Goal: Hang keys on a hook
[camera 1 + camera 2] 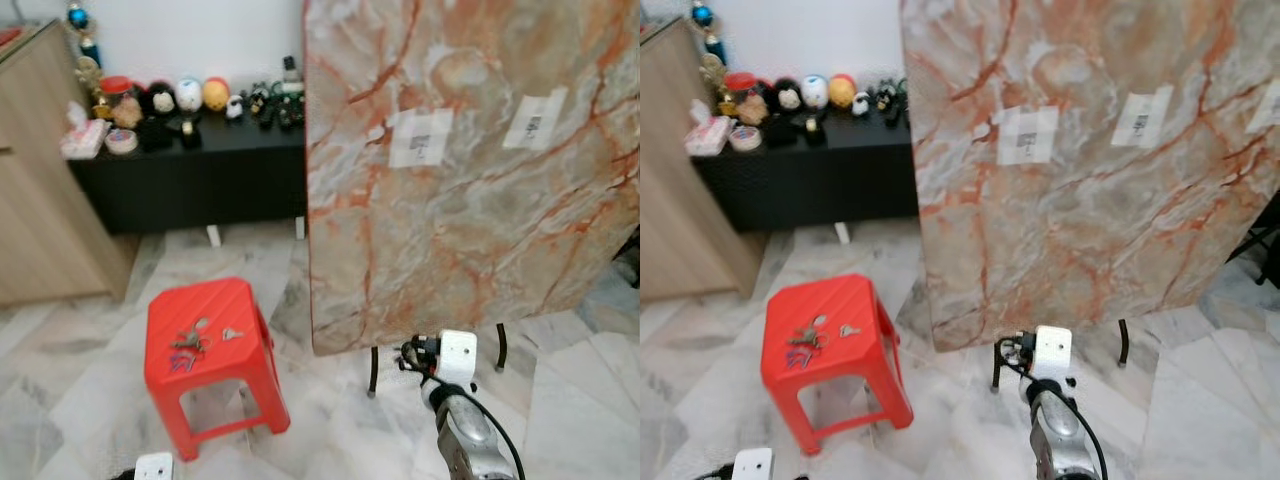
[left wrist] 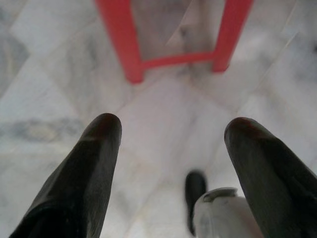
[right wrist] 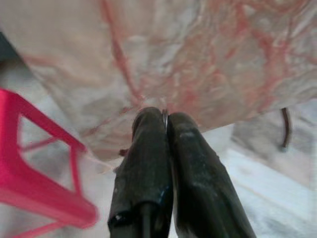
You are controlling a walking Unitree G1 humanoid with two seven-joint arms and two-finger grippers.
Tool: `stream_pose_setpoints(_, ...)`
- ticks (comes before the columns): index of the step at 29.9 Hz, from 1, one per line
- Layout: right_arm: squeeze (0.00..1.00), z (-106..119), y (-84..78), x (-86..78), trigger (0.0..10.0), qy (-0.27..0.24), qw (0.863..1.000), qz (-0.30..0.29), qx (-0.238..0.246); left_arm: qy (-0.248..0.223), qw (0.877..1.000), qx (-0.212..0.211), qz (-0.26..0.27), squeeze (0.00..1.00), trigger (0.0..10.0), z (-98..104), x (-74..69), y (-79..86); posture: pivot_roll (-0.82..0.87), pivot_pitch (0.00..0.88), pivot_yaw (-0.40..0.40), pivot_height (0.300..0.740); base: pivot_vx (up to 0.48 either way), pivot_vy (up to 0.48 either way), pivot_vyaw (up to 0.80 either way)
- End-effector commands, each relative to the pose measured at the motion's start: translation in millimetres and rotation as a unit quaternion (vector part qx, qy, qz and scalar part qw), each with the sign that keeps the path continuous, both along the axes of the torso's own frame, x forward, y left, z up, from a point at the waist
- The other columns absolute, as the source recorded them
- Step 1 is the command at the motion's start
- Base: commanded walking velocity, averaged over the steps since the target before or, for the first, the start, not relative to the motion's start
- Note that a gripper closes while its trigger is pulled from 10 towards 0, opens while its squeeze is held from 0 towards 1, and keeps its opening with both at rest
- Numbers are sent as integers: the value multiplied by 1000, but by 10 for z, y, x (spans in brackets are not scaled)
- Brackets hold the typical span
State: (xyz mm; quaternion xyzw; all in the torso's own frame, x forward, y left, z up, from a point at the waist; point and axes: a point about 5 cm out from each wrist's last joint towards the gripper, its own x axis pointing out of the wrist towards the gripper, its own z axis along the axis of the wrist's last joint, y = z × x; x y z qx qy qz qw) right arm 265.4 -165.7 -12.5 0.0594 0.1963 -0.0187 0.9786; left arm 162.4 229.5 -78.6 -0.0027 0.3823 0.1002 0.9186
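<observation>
Pressed together with no gap between them, the right gripper's two long black fingers are pointing toward the lower edge of the large orange-veined marble slab, which is standing on thin black metal legs. Its left counterpart, the left gripper, is hanging low over the pale marble floor with fingers spread wide. A bunch of metal keys is lying on the red plastic stool's seat, toward its front left corner.

My right arm reaches forward toward one o'clock, its gripper pressed closed. My left gripper hangs low at eleven o'clock, fingers spread apart.
</observation>
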Motion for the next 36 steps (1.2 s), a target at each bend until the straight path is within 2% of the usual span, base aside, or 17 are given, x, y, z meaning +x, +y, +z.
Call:
stream_pose_setpoints(1,0,73,106,82,10000,-17,1000,10,9,23,1000,5,12,0,10000,-46,-151,89,6,0,-13,740,322,0,0)
stream_pose_setpoints(12,0,77,106,82,10000,-20,1000,6,10,23,1000,4,11,0,10000,-45,-144,87,7,0,-13,740,317,0,0)
stream_pose_setpoints(20,0,112,73,106,10000,-30,999,-10,5,28,1000,6,11,0,10000,-53,-155,81,8,0,-13,740,0,0,0)
stream_pose_setpoints(26,0,239,-18,210,10000,-55,998,-39,-7,31,999,5,14,0,10000,-59,-161,75,10,0,-13,740,0,0,0)
stream_pose_setpoints(28,0,356,-90,289,10000,-80,995,-64,-19,30,999,5,14,0,10000,-58,-158,76,9,0,-13,740,0,0,0)
stream_pose_setpoints(30,0,472,-124,362,10000,-106,991,-69,-39,30,999,6,15,0,10000,-56,-155,81,5,0,-11,740,0,0,0)
stream_pose_setpoints(31,0,551,-140,408,10000,-123,988,-67,-65,30,999,6,15,0,10000,-55,-153,83,4,0,-9,740,0,0,0)
stream_pose_setpoints(32,0,551,-140,408,10000,-123,988,-67,-65,30,999,6,15,0,10000,-55,-153,83,4,0,-9,740,0,0,0)
stream_pose_setpoints(33,0,644,-153,458,10000,-143,983,-64,-98,30,999,6,15,0,10000,-54,-151,85,4,0,-9,740,0,0,0)
stream_pose_setpoints(35,0,644,-153,458,10000,-143,983,-64,-98,30,999,6,15,0,10000,-54,-151,85,4,0,-9,740,0,0,0)
stream_pose_setpoints(36,0,794,-160,537,10000,-174,972,-58,-145,30,999,6,15,0,10000,-52,-146,86,1,0,-4,740,0,0,0)
